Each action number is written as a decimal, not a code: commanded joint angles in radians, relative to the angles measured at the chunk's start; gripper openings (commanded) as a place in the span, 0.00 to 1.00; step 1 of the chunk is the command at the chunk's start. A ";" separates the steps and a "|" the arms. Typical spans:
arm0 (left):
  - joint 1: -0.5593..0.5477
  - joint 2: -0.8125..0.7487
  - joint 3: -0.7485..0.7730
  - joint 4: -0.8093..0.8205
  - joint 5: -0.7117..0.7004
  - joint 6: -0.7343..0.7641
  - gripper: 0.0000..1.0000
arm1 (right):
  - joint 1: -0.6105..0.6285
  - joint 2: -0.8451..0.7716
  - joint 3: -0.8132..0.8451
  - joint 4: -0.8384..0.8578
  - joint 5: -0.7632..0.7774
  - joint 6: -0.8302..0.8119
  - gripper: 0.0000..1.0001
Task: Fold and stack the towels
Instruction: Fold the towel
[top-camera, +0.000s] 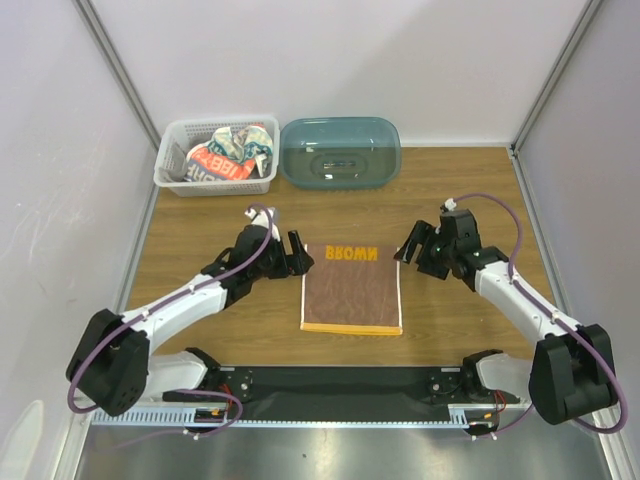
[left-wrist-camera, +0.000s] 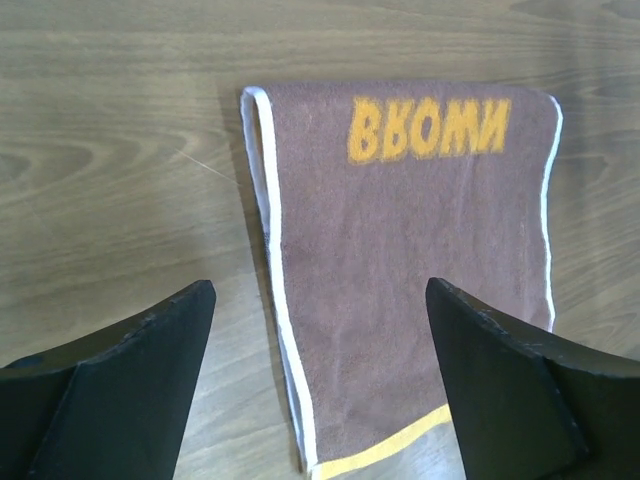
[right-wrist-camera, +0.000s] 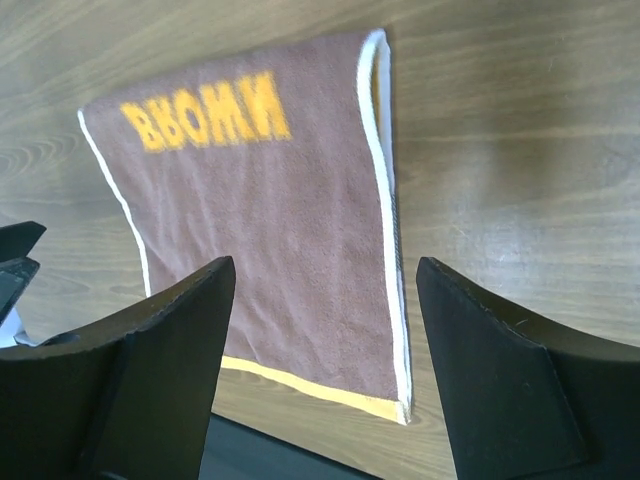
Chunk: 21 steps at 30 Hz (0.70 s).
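Observation:
A brown towel with orange lettering lies folded flat on the wooden table, its orange edge toward the arm bases. My left gripper hovers at its far left corner and stands open and empty. My right gripper hovers at the far right corner, also open and empty. In the left wrist view the brown towel lies below the open gripper. In the right wrist view the brown towel shows between the spread fingers of the gripper. A crumpled white towel with printed letters sits in the basket.
The white lattice basket stands at the back left of the table. A translucent teal oval tub stands beside it at the back centre. A black strip runs along the near edge between the arm bases.

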 joint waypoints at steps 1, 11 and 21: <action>0.003 -0.017 -0.037 0.038 0.069 -0.084 0.90 | -0.001 -0.016 -0.039 0.011 0.003 0.025 0.79; -0.093 -0.349 -0.335 -0.075 0.098 -0.364 0.81 | 0.005 -0.275 -0.235 -0.173 -0.064 0.106 0.79; -0.144 -0.515 -0.488 -0.007 0.057 -0.593 0.71 | 0.007 -0.328 -0.284 -0.141 -0.130 0.114 0.78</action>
